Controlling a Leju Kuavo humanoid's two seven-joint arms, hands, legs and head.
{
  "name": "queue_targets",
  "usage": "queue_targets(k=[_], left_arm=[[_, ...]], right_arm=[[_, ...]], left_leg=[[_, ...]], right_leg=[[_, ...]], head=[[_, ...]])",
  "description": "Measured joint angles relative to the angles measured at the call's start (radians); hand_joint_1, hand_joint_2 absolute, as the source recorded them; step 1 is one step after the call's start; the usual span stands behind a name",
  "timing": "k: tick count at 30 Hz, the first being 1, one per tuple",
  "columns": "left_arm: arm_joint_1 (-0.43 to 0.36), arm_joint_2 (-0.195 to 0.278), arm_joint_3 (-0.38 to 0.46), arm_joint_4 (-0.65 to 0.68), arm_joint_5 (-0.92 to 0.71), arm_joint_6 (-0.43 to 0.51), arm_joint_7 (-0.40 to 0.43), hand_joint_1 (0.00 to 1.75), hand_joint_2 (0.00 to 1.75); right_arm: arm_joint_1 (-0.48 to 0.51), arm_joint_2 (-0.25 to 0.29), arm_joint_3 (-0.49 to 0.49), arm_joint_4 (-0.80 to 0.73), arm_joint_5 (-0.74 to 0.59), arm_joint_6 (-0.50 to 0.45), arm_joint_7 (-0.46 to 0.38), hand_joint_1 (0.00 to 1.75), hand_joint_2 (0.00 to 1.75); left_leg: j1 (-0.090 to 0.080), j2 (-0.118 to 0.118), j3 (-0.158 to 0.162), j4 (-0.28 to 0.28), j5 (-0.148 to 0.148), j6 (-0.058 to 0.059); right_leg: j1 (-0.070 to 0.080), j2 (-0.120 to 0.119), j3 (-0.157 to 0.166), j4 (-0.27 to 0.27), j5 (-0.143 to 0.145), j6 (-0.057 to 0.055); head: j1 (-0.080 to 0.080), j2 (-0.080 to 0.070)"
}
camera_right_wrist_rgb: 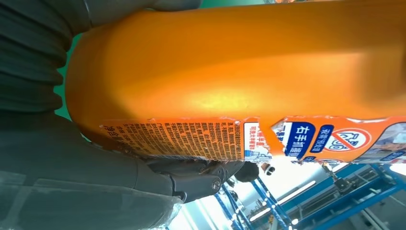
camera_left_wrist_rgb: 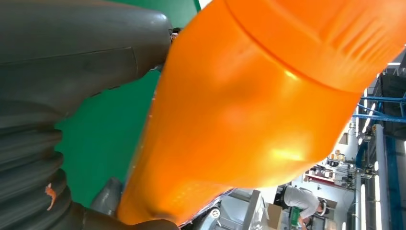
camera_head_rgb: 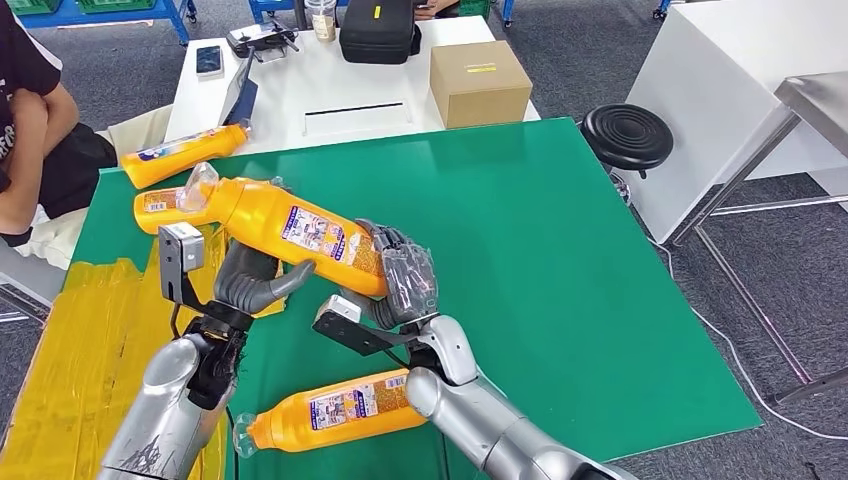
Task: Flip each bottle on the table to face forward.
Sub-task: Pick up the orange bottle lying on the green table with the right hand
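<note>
An orange bottle (camera_head_rgb: 290,232) with a clear cap and a blue-and-white label is held tilted above the green table (camera_head_rgb: 560,280). My left hand (camera_head_rgb: 255,278) supports it from below near its middle, and my right hand (camera_head_rgb: 402,275) grips its base end. In the left wrist view the bottle (camera_left_wrist_rgb: 249,110) lies against my left hand (camera_left_wrist_rgb: 72,72). In the right wrist view its label side (camera_right_wrist_rgb: 239,72) rests in my right hand (camera_right_wrist_rgb: 72,187). A second bottle (camera_head_rgb: 330,405) lies by my right forearm. A third (camera_head_rgb: 185,153) lies at the far left corner, and a fourth (camera_head_rgb: 155,208) shows partly behind the held one.
A person (camera_head_rgb: 35,140) sits at the table's left end. Behind the green table stands a white table (camera_head_rgb: 330,90) with a cardboard box (camera_head_rgb: 480,82), a black case (camera_head_rgb: 378,30) and a phone (camera_head_rgb: 209,60). A black stool (camera_head_rgb: 627,135) stands at the right. Yellow tape (camera_head_rgb: 80,350) covers the near left.
</note>
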Motion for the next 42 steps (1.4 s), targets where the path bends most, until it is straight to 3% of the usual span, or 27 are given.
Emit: queue_targets(k=[14,23,40,41,42], left_arm=[[-0.005,0.002,0.001,0.037,0.115,-0.047,0.002,0.0,1.75],[-0.01,-0.003,0.048,0.05,0.389,-0.127,0.089,0.0,1.75],[-0.01,-0.015,0.062,0.058,0.403,-0.123,0.094,0.01,1.75],[-0.01,-0.016,0.062,0.058,0.402,-0.119,0.094,0.21,1.75],[-0.01,-0.018,0.062,0.058,0.402,-0.116,0.093,0.55,1.75]], right_arm=[[-0.004,0.011,0.014,0.031,0.064,0.0,0.014,1.75,1.75],[0.001,0.025,0.007,0.05,0.103,0.0,0.0,1.75,1.75],[0.001,0.041,-0.011,0.073,0.115,-0.001,0.001,1.75,1.75],[0.001,0.042,-0.011,0.074,0.113,-0.001,0.001,1.75,1.75],[0.001,0.042,-0.011,0.075,0.111,-0.001,0.001,1.75,1.75]], left_leg=[[0.0,0.0,-0.001,0.0,0.0,0.0],[0.0,0.0,-0.001,0.0,0.0,0.0],[0.0,0.0,-0.001,0.0,0.0,0.0],[0.0,0.0,-0.001,0.0,0.0,0.0],[0.0,0.0,-0.001,0.0,0.0,0.0]], right_leg=[[0.0,0.0,0.0,0.0,0.0,0.0],[0.0,0.0,-0.001,0.0,0.0,0.0],[0.0,0.0,-0.001,0.0,0.0,0.0],[0.0,0.0,-0.001,0.0,0.0,0.0],[0.0,0.0,-0.001,0.0,0.0,0.0]], head=[[0.0,0.0],[0.0,0.0],[0.0,0.0],[0.0,0.0],[0.0,0.0]])
